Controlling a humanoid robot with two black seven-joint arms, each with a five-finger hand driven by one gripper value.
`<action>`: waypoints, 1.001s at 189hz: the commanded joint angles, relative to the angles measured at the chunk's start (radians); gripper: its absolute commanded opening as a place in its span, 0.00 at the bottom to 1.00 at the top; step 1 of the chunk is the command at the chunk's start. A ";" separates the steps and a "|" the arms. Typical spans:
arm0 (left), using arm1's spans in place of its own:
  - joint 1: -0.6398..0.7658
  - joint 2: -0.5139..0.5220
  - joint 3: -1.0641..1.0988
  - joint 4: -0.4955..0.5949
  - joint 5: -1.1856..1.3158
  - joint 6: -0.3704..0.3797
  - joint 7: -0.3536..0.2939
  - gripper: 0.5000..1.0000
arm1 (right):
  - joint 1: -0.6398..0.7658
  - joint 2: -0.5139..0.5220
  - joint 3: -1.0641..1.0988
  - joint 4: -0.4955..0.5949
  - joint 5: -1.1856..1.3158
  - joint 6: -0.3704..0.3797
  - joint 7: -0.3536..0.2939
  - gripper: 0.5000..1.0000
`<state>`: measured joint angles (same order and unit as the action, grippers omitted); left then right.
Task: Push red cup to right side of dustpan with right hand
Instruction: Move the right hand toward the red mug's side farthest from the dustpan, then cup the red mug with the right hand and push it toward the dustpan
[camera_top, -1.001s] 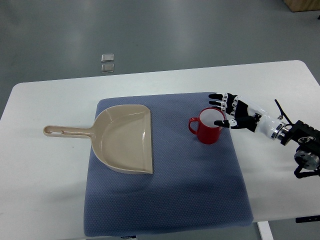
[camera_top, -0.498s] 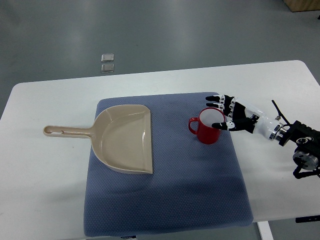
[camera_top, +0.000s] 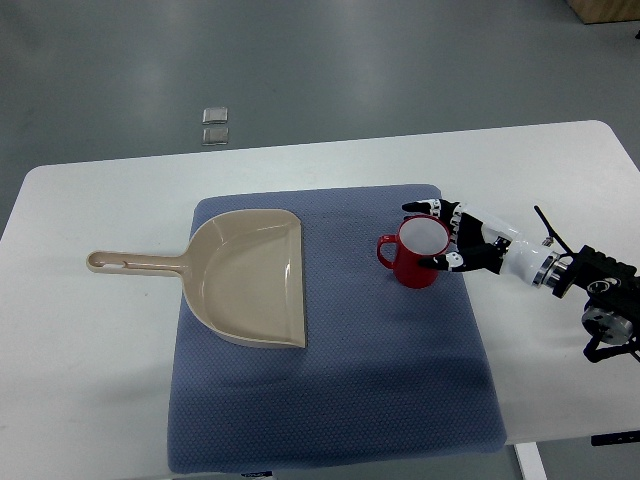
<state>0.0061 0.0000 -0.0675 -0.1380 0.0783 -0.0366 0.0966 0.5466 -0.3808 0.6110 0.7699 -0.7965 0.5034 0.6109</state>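
**Desk:** Right now, where does the red cup (camera_top: 417, 251) stand?

**Photographer:** Upright on the blue mat (camera_top: 330, 400), to the right of the dustpan (camera_top: 250, 285) with a strip of bare mat between them. Its handle points toward the dustpan. The dustpan's own handle runs off the mat's left edge onto the white table (camera_top: 90, 340).

**Desk:** And the right hand (camera_top: 455, 238)?

**Photographer:** It comes in from the right and cups the mug's far side from the dustpan, fingers (camera_top: 418, 208) spread loosely round the rim and wall. It looks pressed against the cup rather than gripping it; nothing is held. The left hand is out of shot.

**Desk:** What would make the push go well?

**Photographer:** By the look of it, contact low on the wall and a slow, level shove toward the dustpan. A push at the rim could tip the mug, and the mat's nap may drag at its base. The hand should stop short of the dustpan's open edge, so the cup ends beside it, not inside.

**Desk:** Changed from a second ago?

**Photographer:** The hand has crept closer to the dustpan, wrapping further round the cup. The cup has hardly shifted, and the dustpan has not moved.
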 joint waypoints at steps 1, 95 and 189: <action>0.000 0.000 0.000 0.000 0.000 0.000 0.000 1.00 | 0.001 -0.001 0.000 -0.001 -0.006 0.000 0.000 0.84; 0.000 0.000 0.000 0.000 0.000 0.000 0.000 1.00 | 0.001 0.005 -0.004 -0.004 -0.007 -0.032 0.000 0.84; 0.000 0.000 0.000 0.000 0.000 0.000 0.000 1.00 | 0.003 0.023 -0.005 -0.015 -0.033 -0.046 0.000 0.84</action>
<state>0.0062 0.0000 -0.0675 -0.1381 0.0782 -0.0370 0.0966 0.5491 -0.3635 0.6072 0.7575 -0.8294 0.4650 0.6109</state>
